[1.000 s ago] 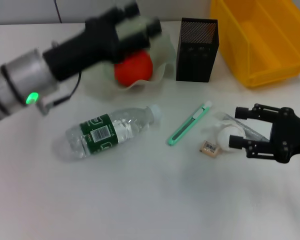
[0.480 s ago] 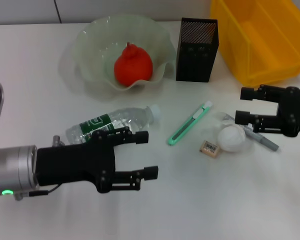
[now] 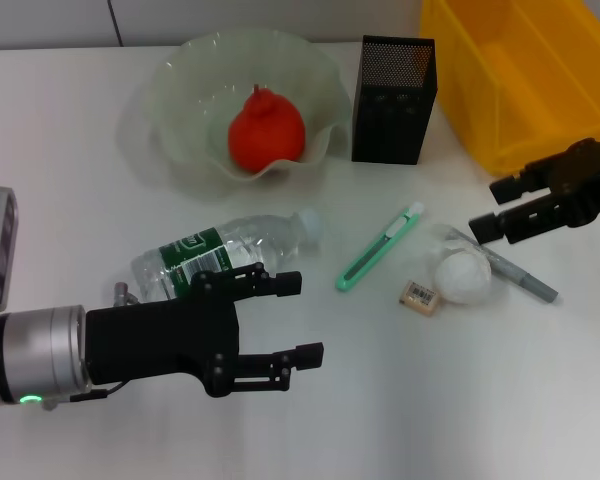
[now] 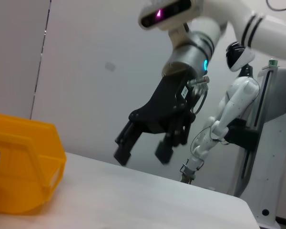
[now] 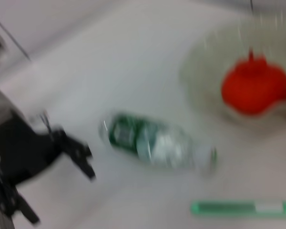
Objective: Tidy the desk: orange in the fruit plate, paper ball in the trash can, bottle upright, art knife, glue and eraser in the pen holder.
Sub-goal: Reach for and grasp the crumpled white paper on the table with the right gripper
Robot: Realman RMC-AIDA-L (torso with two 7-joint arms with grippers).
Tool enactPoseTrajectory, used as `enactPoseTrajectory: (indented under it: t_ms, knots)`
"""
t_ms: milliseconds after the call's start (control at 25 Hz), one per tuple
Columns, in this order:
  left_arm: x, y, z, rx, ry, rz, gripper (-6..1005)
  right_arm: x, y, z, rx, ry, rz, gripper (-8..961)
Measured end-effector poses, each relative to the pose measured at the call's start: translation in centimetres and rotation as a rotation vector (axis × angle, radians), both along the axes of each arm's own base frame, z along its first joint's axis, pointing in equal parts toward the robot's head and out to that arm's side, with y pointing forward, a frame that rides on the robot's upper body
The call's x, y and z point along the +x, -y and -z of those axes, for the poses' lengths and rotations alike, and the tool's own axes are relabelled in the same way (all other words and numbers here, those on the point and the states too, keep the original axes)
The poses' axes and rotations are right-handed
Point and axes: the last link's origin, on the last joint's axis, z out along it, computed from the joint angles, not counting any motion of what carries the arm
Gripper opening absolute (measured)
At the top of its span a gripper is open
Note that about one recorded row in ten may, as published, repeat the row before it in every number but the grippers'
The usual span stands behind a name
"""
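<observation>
Since a moment ago the right gripper (image 3: pixel 497 206) has moved away from the paper ball (image 3: pixel 463 276), fingers spread, while the left gripper (image 3: pixel 298 319) (also spread) hovers near the lying bottle (image 3: pixel 223 255).

So a second ago the left gripper (image 3: pixel 285 318) was up over the translucent pale-green scalloped fruit plate (image 3: pixel 170 95) near the desk's far edge, blocking the top of the red-orange round orange (image 3: pixel 266 133). Now it's pulled back toward the near-left corner, fingers spread apart, sitting just in front of the clear plastic bottle with the green label (image 3: pixel 220 255), and the orange sits in plain sight in the plate. The right gripper (image 3: pixel 502 208) moved too: it was hovering open above the crumpled white paper ball (image 3: pixel 463 276), but now it's moved off toward the far-right, close to the bright yellow plastic trash can (image 3: pixel 520 70), leaving the ball and the thin grey glue stick (image 3: pixel 515 273) uncovered.
</observation>
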Motion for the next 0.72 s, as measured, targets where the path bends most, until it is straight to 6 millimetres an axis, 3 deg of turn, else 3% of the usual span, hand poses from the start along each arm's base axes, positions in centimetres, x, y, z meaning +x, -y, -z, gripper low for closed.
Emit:
enactPoseTrajectory:
  t_ms: [120,200,320,720]
  knots:
    - [0.2,-0.3,0.2,0.004,-0.010,0.006,808,-1.8,-0.8,1.3,-0.077,0.222,0.020,749]
    - [0.2,-0.4,0.3,0.003,-0.012,0.009,808,-2.0,-0.9,1.8,-0.088,0.266,0.015,748]
    - [0.5,-0.5,0.3,0.001,-0.013,0.017,808,-2.3,-1.2,4.2,-0.118,0.409,-0.032,747]
    - [0.5,-0.7,0.4,0.004,-0.015,0.010,808,-1.4,-1.8,8.0,-0.081,0.522,-0.147,743]
